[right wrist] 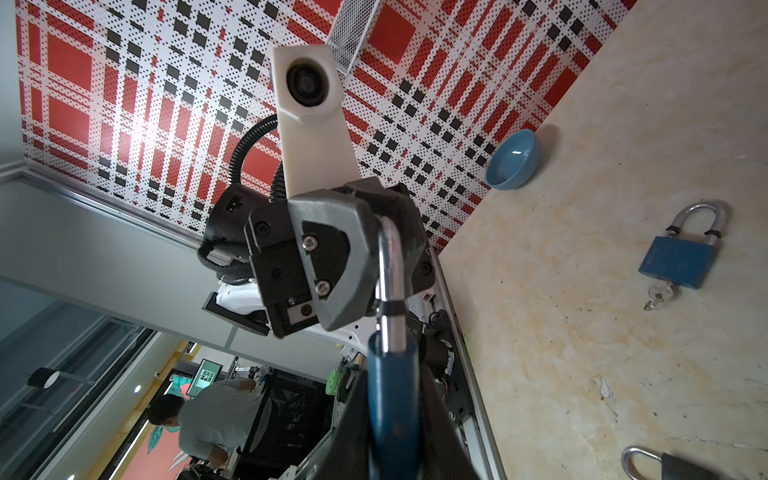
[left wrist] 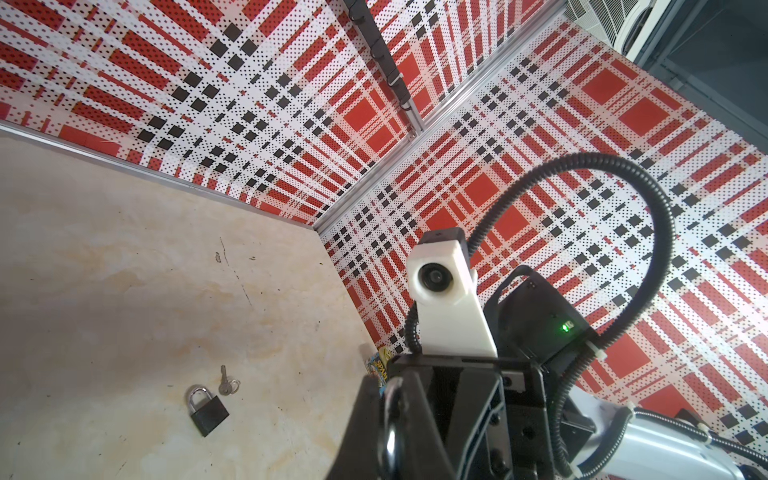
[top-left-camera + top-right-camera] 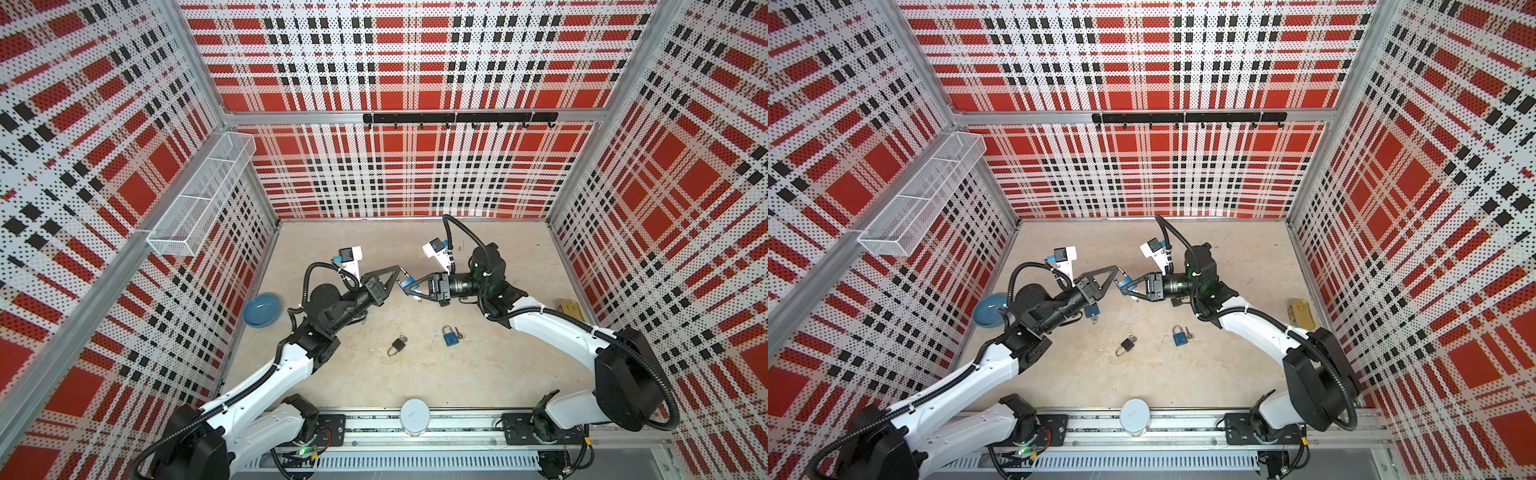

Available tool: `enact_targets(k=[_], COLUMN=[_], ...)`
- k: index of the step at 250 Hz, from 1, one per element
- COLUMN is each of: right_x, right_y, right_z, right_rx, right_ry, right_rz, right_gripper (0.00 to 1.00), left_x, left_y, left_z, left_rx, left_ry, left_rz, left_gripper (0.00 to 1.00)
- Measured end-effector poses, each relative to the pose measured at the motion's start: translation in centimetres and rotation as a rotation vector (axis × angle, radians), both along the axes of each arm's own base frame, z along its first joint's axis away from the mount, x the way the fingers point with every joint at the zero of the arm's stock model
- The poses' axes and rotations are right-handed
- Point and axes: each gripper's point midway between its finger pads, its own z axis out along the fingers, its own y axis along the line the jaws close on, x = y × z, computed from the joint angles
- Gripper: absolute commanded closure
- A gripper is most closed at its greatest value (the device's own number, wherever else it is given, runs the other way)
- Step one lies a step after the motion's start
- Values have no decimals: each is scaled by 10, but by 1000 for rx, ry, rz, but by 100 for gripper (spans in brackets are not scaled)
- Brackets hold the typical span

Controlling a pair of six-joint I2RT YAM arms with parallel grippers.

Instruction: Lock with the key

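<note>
Right gripper (image 3: 409,289) clamped the blue metal padlock (image 1: 394,390) — left gripper (image 3: 400,271), nearly shut, pinched its silver shackle (image 1: 390,257); arms met above the beige counter (image 3: 436,374).

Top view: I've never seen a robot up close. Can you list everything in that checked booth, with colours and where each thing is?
held padlock: 1, blue, in mid-air between both grippers
lying padlocks: 2, blue; one mid-table, one half under the left arm
black padlocks: 2, black; one mid-table, one under the right arm
keys: at least 2, silver; by the mid-table blue padlock and the mid-table black one
bowl: 1, blue, table's left edge
tin: 1, gold, table's right edge
mesh basket: 1, white, left wall
hook rail: 1, black, back wall
cylinder: 1, white, front rail
left gripper: black, shut on the shackle
right gripper: black, shut on the lock body
</note>
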Motion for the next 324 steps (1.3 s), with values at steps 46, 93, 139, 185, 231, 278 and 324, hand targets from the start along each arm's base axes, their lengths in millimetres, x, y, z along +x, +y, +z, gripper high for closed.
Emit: enact_targets(k=[46,93,139,185,231,278,324], right_x=[-1,-3,-6,-13,-27,-37,-57], right_y=[0,0,-1,-7,-18,-24,-27], right_z=[-4,0,-1,-10,-26,-38,-47], right_rx=[-11,3,-1,-60,-168,-282,-365], right_ry=[12,11,-2,-7,-25,-51,-76], right_rz=[4,19,22,13,16,38,107], right_gripper=[100,100,100,100,100,100,100], left_x=[-3,-6,-4,-9,-20,-26,-27], left_y=[1,2,0,-8,-13,-15,-12], left_z=[-4,4,9,1,-22,-34,-35], left_rx=[-11,-18,8,51,111,131,132], left_ry=[7,-14,-8,28,93,127,146], left_rz=[23,26,-31,-145,-235,-302,-338], left_gripper=[100,100,94,76,64,63,63])
